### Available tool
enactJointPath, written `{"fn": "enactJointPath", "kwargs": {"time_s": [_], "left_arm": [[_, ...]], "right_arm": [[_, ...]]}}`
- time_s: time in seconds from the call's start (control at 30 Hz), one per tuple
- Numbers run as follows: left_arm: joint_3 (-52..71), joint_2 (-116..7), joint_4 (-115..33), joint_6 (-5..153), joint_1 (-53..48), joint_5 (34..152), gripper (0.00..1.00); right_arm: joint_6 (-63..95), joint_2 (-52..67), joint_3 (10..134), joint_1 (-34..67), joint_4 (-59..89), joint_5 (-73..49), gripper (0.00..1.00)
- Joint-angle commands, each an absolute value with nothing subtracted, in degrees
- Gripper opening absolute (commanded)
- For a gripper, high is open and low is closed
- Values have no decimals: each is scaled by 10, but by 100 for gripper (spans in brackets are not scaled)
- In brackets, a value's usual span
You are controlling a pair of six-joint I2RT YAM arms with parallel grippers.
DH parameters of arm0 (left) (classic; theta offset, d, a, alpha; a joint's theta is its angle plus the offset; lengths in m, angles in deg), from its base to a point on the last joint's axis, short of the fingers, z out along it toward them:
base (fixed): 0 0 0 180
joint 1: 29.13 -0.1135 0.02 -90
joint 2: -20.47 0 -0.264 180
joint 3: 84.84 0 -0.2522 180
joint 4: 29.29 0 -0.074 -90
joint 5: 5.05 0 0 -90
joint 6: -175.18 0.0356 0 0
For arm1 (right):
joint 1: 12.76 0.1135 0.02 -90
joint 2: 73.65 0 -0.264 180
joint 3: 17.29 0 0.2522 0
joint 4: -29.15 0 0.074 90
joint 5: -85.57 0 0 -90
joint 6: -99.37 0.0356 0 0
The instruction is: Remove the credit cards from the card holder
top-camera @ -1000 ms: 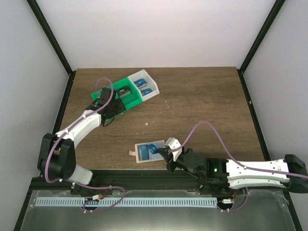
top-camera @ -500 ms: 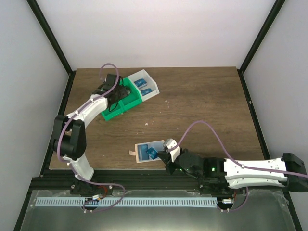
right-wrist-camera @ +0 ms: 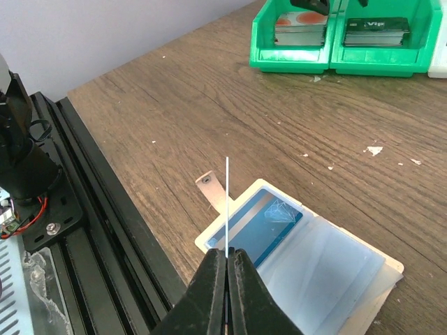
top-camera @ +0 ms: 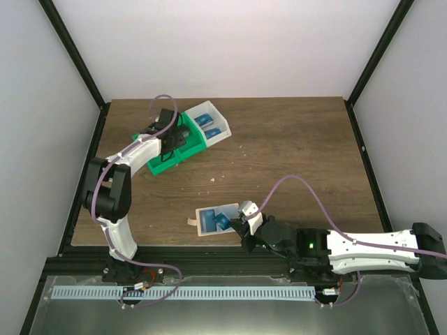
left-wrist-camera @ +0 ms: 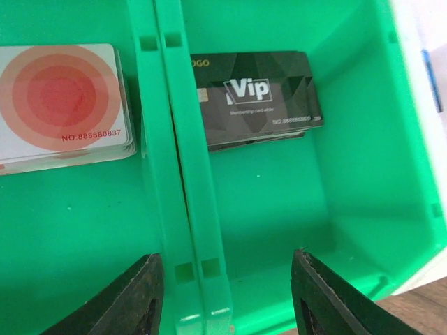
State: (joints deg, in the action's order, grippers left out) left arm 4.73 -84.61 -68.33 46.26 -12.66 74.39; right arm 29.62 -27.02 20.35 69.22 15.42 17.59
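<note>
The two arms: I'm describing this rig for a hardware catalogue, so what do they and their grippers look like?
The left arm and right arm have white shells with black joints; a purple cable loops along each. A small green light glows on the right arm. The left gripper and right gripper have plain black tapered fingers.

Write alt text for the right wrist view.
The right gripper is shut on a thin card seen edge-on, upright above the open card holder on the wooden table. A blue card lies inside it; green bins stand beyond.
</note>
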Motion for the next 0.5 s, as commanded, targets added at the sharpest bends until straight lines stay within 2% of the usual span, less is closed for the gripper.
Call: {"fn": "enactJointPath", "kwargs": {"time_s": [0.0, 0.2, 0.47], "left_arm": [[29, -865, -700, 466, -129, 727, 51], [23, -876, -701, 469, -130, 720, 49], [40, -877, -704, 476, -131, 733, 38]], "right_arm": [[308, -282, 237, 697, 139, 196, 1], [317, -291, 230, 698, 147, 192, 0], [324, -324, 224, 697, 162, 173, 0]]}}
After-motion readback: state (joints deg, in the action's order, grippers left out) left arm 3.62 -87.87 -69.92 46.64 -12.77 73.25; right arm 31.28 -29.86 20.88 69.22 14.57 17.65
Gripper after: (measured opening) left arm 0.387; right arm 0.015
